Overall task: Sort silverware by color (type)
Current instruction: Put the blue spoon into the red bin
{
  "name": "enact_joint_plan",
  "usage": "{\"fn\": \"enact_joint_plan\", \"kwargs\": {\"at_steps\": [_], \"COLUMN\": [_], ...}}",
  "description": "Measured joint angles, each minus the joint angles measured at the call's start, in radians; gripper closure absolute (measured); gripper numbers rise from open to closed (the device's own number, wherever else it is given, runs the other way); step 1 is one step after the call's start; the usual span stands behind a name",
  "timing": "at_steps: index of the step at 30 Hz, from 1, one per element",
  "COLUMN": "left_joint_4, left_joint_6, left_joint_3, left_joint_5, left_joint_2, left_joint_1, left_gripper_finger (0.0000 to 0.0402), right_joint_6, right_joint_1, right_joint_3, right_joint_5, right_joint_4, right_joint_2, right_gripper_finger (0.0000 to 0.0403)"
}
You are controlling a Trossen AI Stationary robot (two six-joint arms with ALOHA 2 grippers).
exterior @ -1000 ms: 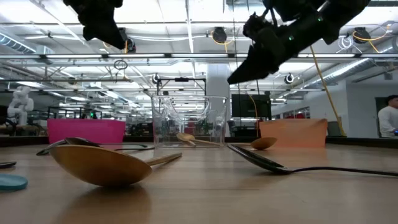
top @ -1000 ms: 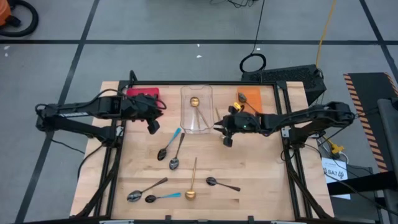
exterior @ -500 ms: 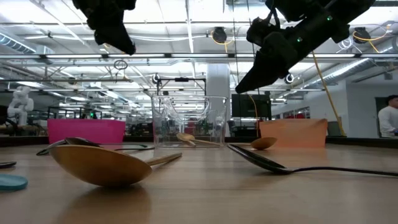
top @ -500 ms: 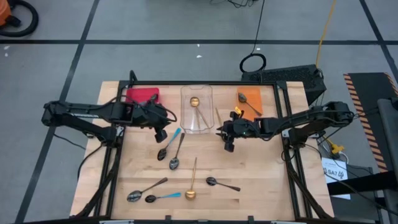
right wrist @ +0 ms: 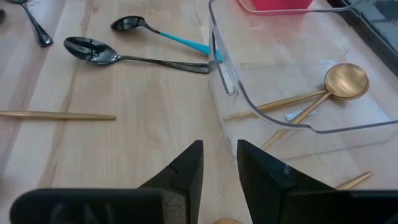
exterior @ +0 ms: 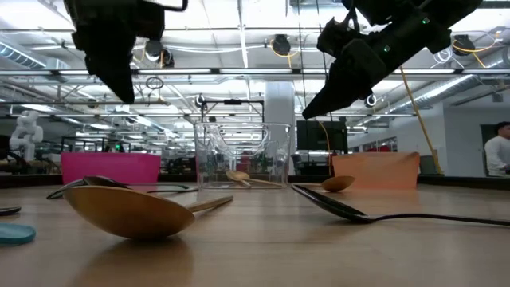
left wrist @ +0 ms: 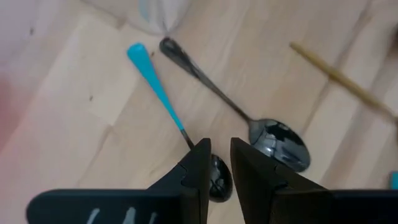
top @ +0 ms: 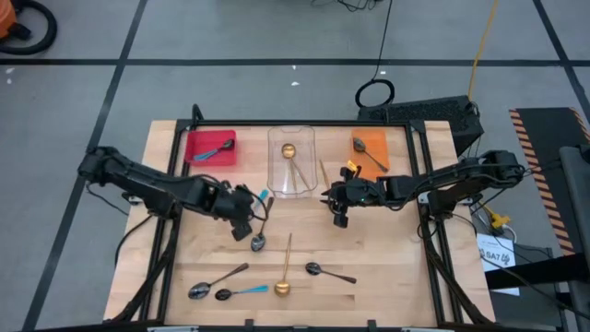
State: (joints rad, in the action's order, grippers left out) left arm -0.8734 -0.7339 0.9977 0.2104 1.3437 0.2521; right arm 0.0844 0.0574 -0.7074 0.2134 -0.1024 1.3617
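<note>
Step in hand: L arm going for the next blue-handled spoon. Left pincer (top: 245,218) hangs low over the pair of spoons near counter centre, at about 10 o'clock from the middle of the counter (top: 387,277). Wrist view shows its fingers narrow, nothing between them, tips right above the dark bowl of the blue-handled spoon (left wrist: 163,102), with the all-dark spoon (left wrist: 249,121) lying just beside it, bowls close.

Right pincer (top: 338,210) waits near 1 o'clock, just beside the clear tray (top: 277,180); fingers a little apart, empty.

Sorted so far, judging by the layout: one blue-handled spoon in the pink tray (top: 195,155) at 11 o'clock, gold spoon in the clear tray at 12, dark spoon in the orange tray (top: 381,159) at 1. Loose at 6–7 o'clock: gold spoon (top: 285,277), 2 dark spoons, another blue-handled one.

Next move prob. needs: widen a bit, drop onto the neck/handle of the blue-handled spoon w/o catching the dark one's bowl, close, lift, carry to the pink tray.
</note>
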Motion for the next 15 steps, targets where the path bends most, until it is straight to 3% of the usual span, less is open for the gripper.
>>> {"fn": "enact_joint_plan", "kwargs": {"at_steps": [15], "left_joint_4": [0.012], "left_joint_6": [-0.125], "left_joint_3": [0.000], "left_joint_5": [-0.007], "left_joint_2": [0.185], "left_joint_1": [-0.045], "left_gripper_finger": [0.0326], "right_joint_6": [-0.054], "right_joint_1": [0.001], "right_joint_3": [0.000], "right_joint_5": [-0.004], "right_joint_4": [0.002], "right_joint_2": [0.000], "right_gripper_finger": [0.0312]}}
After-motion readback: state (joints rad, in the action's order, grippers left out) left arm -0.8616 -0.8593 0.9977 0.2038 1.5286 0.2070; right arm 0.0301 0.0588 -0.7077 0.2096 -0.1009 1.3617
